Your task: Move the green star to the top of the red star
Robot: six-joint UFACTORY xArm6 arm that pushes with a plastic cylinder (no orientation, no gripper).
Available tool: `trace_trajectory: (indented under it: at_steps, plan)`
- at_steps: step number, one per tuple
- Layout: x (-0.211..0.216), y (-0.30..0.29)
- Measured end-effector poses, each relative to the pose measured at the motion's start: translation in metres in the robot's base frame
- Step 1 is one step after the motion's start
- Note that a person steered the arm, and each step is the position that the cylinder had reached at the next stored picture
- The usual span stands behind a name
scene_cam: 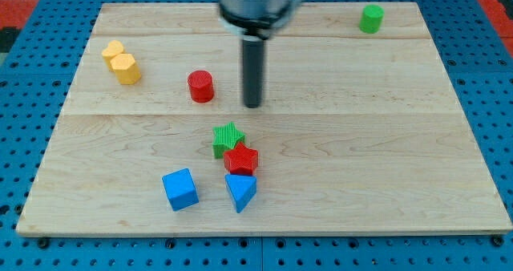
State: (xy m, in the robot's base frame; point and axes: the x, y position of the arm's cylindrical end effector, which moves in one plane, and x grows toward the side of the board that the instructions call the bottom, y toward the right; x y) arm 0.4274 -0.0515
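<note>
The green star [228,137] lies near the board's middle, touching the red star [241,159] at its upper left. My tip [252,105] stands on the board above and slightly right of the green star, a short gap away, and right of the red cylinder [200,86].
A blue triangular block [240,192] lies just below the red star, a blue cube [180,188] to its left. A yellow block [121,62] sits at the upper left, a green cylinder [371,18] at the upper right. The wooden board [401,143] rests on a blue pegboard.
</note>
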Motion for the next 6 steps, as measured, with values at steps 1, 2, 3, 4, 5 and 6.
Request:
trace_trajectory:
  at_steps: [1, 2, 3, 4, 5, 6]
  plan:
    - [0.085, -0.098]
    - [0.105, -0.068]
    - [0.073, -0.052]
    - [0.073, -0.019]
    - [0.101, -0.037]
    - [0.099, -0.023]
